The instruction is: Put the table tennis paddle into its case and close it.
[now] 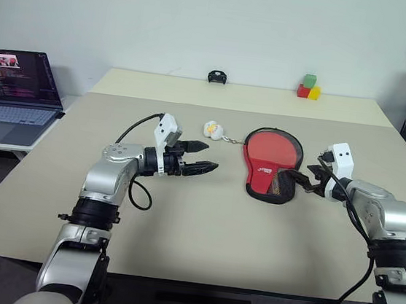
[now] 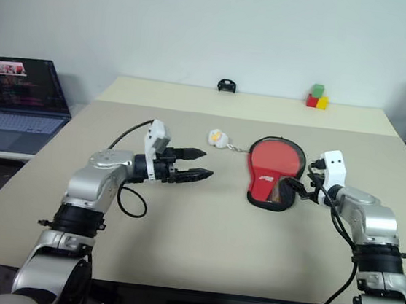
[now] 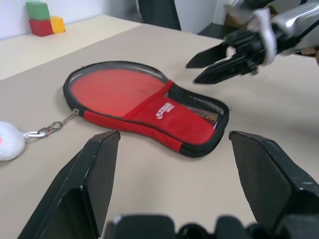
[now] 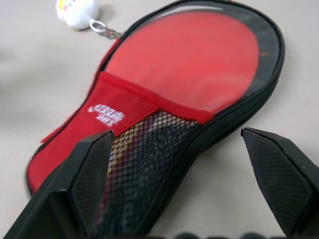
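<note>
The case (image 1: 269, 165) lies flat on the table, red side up, its white logo and black mesh pocket toward me. Inside its black rim shows the round red blade of the table tennis paddle (image 4: 199, 59). The striped handle (image 4: 130, 152) shows faintly through the mesh. My right gripper (image 1: 303, 176) hovers open at the case's handle end, on its right edge, with nothing between its fingers. My left gripper (image 1: 210, 157) is open and empty, level above the table, a short way left of the case and pointing at it.
A white ball charm (image 1: 213, 130) on a short chain (image 3: 52, 128) lies at the case's far left rim. At the far edge of the table (image 1: 180, 223) are coloured blocks (image 1: 309, 87) and a small black object (image 1: 217, 76). An open laptop (image 1: 15, 94) stands on a side table at left.
</note>
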{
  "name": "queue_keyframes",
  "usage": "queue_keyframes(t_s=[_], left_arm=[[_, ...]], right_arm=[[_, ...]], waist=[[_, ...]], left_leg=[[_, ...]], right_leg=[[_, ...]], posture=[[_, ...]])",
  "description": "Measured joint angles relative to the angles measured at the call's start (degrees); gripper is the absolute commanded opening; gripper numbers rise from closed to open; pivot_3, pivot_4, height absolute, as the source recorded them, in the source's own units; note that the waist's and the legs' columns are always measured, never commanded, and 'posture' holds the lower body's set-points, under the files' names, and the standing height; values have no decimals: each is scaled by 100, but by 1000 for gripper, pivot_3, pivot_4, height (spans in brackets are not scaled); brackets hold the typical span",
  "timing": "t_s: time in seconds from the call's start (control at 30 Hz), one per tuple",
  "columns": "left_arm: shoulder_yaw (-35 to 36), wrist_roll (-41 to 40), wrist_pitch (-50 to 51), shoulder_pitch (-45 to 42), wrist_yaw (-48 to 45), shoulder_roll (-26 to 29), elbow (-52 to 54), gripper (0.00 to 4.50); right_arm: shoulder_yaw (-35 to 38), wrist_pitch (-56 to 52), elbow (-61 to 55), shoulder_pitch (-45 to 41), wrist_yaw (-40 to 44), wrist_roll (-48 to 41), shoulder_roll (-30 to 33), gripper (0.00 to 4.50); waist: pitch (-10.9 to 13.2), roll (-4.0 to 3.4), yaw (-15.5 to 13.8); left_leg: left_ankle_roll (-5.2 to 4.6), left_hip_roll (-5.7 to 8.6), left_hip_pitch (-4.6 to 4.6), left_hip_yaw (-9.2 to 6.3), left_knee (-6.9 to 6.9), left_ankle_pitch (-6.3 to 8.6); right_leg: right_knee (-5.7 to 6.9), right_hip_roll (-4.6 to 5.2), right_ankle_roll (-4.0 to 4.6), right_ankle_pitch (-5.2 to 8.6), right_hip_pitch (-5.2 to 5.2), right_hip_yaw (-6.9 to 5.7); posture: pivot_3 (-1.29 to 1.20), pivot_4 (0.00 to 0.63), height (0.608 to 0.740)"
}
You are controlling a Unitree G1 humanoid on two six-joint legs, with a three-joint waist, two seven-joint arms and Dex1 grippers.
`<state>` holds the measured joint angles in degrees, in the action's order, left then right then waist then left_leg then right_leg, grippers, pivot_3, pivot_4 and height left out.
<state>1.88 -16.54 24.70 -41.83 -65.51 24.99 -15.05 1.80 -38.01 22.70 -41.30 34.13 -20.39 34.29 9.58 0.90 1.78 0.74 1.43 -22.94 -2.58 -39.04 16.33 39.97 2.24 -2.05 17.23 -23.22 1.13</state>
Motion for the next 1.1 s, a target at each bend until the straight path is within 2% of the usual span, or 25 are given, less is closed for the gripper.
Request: queue_keyframes(t_s=[0.37,0.63,0.9,1.0,1.1], left_arm=[[-2,-163,254,113,161,274,425,3847],[-7,-165,255,167,240,300,431,3847],[-41,-164,249,168,247,305,432,3847],[-49,-163,236,172,246,311,432,3847],[-55,-159,229,199,242,370,432,3847]], right_arm=[[-134,1092,2525,-945,191,830,-425,4490],[-93,1269,3195,-1338,406,1022,-600,4490],[-88,1281,3388,-1517,554,1214,-756,4490],[-87,1240,3394,-1560,588,1252,-841,3876],[-87,1223,3396,-1573,615,1264,-929,2853]], waist=[[0,0,25],[0,0,35],[-1,-1,134],[-1,-2,173],[-2,-2,196]], left_leg=[[6,-2,2,4,1,-3],[6,-2,3,4,1,-3],[6,-3,5,3,1,-4],[6,-4,6,4,2,-3],[6,-5,8,4,2,-3]], right_leg=[[0,-1,1,0,0,0],[1,-1,2,-1,0,0],[2,-1,2,-1,0,1],[3,-2,2,-1,0,2],[5,-2,2,-1,0,5]], posture=[[0,150,740],[0,150,740],[0,150,740],[0,150,740],[0,150,740]])
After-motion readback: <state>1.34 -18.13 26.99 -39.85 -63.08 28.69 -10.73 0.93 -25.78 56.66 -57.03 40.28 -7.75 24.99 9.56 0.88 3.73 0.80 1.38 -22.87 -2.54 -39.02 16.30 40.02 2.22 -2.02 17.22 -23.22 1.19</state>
